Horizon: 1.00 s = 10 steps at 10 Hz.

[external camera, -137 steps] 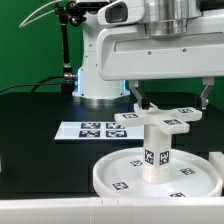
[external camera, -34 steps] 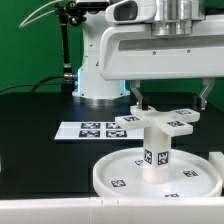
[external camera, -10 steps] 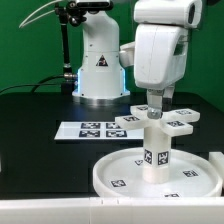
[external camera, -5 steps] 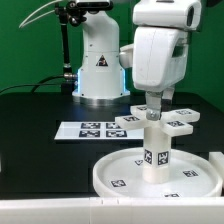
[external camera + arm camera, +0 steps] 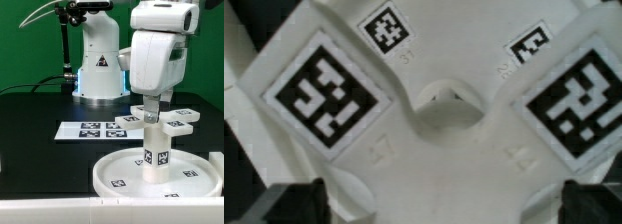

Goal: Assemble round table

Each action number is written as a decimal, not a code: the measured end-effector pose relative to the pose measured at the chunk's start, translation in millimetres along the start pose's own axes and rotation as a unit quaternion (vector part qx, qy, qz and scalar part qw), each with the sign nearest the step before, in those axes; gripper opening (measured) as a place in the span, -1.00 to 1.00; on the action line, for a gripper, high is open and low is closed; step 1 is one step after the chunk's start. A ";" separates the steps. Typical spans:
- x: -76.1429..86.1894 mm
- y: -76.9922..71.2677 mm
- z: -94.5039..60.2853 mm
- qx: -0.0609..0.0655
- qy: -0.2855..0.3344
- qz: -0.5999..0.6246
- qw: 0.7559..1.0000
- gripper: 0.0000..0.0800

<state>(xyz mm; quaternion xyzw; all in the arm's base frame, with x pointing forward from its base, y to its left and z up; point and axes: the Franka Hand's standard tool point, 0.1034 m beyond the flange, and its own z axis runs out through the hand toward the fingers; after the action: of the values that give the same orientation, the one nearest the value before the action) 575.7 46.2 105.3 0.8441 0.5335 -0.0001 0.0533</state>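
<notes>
Tabletop (image 5: pixel 30 115) black, green wall | marker board (image 5: pixel 90 129) flat | jaws (image 5: pixel 152 112) open

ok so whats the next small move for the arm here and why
Probably closing the gripper on the cross-shaped base piece, to slide it and the disc left. It sits atop the upright leg on the round disc, and the gripper is directly over its centre. The jaws are open and don't grip it yet.

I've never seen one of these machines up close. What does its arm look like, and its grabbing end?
The smooth glossy white arm has rounded, bulky plastic shells with grey seams and a silver metal ring at its base. A thin black cable loops beside it. The tool is small, with two dark fingers.
</notes>
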 end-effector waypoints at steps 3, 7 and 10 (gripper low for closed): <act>-1.2 -0.3 1.8 0.001 -0.001 0.002 1.000 0.62; -4.0 0.7 3.7 0.002 -0.003 0.004 1.000 0.34; -8.8 3.5 4.2 0.002 -0.003 0.008 1.000 0.10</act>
<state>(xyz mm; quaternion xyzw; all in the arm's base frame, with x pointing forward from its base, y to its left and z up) 575.2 36.5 101.9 0.8485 0.5266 -0.0033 0.0530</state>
